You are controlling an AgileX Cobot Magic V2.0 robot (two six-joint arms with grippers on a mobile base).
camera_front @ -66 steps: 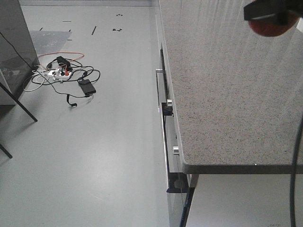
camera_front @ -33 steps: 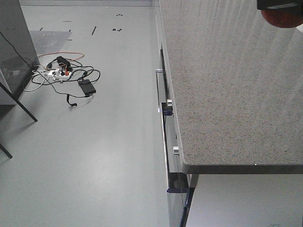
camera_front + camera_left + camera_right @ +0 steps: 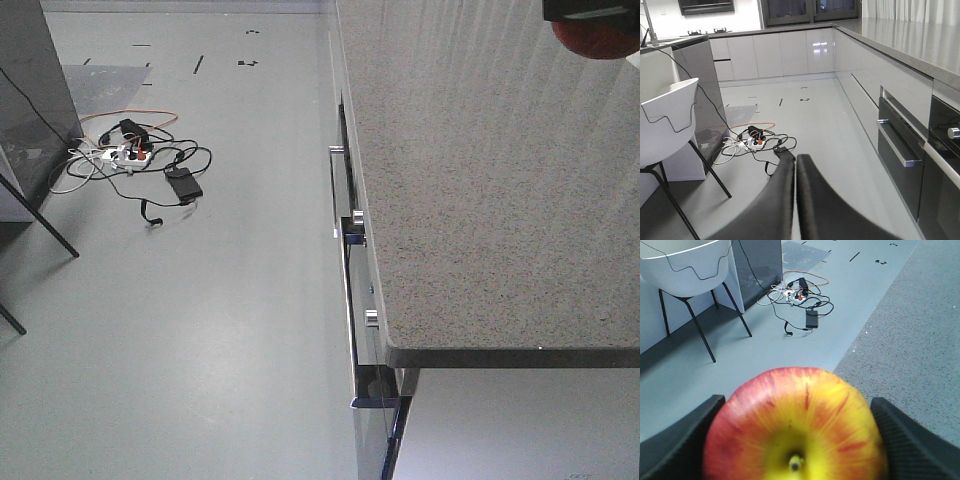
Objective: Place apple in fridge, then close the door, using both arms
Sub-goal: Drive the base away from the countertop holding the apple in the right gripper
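Note:
The apple (image 3: 795, 425), red with a yellow patch round its stem, fills the lower right wrist view, stem towards the camera. My right gripper (image 3: 797, 407) is shut on it, one black finger pressed against each side. In the front view the apple (image 3: 600, 40) shows as a red curve under the black gripper (image 3: 590, 10) at the top right corner, above the speckled countertop (image 3: 480, 200). My left gripper (image 3: 795, 157) is shut with nothing between its fingers and hangs over the floor. The fridge and its door are out of view.
A tangle of cables and a power strip (image 3: 135, 160) lies on the grey floor. A white chair (image 3: 670, 120) on thin black legs stands beside a dark grey panel (image 3: 705, 85). Drawer and oven handles (image 3: 345, 200) jut from the cabinet front under the counter.
The right gripper with the apple has moved up and to the right, to the corner of the front view, then held still. The dark strip down the right edge of that view has moved out of sight; nothing else has shifted.

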